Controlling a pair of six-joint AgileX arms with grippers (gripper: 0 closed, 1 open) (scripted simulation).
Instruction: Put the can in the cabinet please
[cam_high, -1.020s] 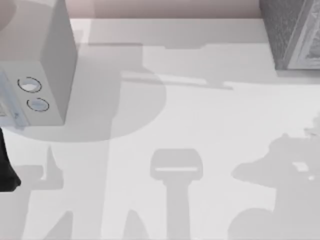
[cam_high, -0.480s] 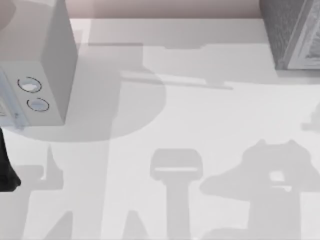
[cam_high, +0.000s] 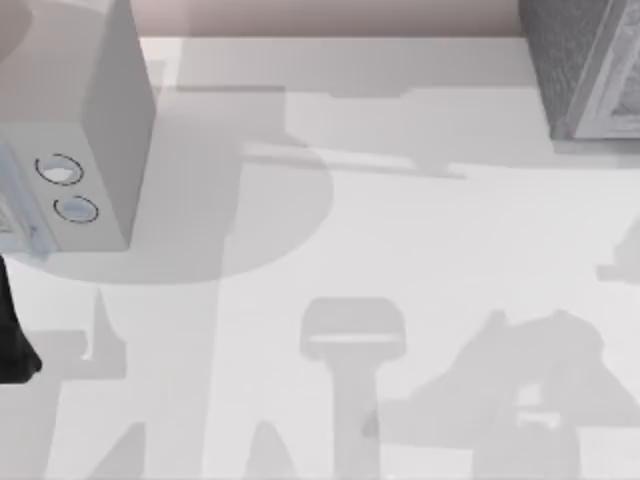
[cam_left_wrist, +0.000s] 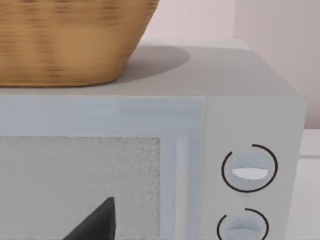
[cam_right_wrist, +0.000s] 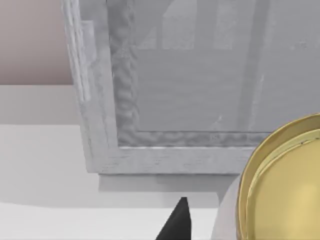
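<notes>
Can right by your right tool, cabinet straight ahead.
Right wrist view: can, round gold metal lid with raised rim, sits just beside a dark fingertip; can't tell the tool's opening or whether it has a hold. Cabinet: boxy, speckled grey, white-framed front, at the tabletop's far right.

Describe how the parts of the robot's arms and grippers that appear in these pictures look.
Little of them is in frame. At the left edge of the top view, a matte black piece of the left arm widens downward to a blunt end. Each wrist view has one black pointed wedge, the left gripper and the right gripper, plain and flat-sided. No cables, markings or labels can be seen.
</notes>
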